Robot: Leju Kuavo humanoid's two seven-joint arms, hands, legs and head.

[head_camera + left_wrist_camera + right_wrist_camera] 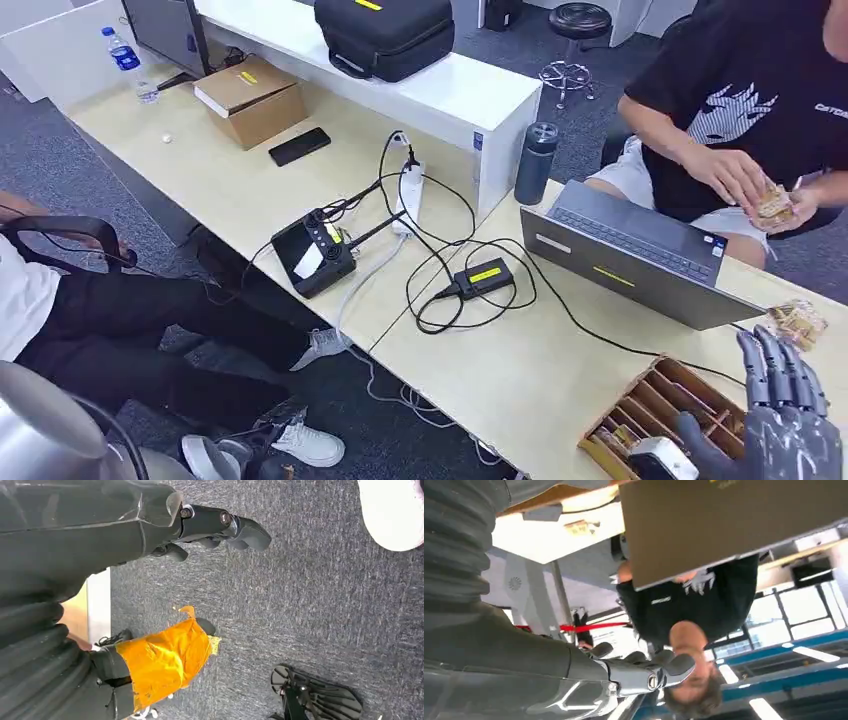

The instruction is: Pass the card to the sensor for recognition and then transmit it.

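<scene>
Right hand: mine [785, 405], raised over the wooden tray [640, 400] at the tabletop [520, 370] near edge, fingers straight and apart, holding nothing.
Left hand: [220, 527] hanging over grey carpet [320, 605], fingers loosely curled, nothing in them.
Card: I cannot tell it apart among the tray's slots.
Sensor: looks to be the small white-and-black device at the wooden tray, by my right thumb.
Person: seated behind the laptop, hands on a snack packet [773, 205].

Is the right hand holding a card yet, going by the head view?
No. The right hand hovers with fingers spread and nothing in them, above the brown wooden slotted organizer tray on the light wooden table.
</scene>
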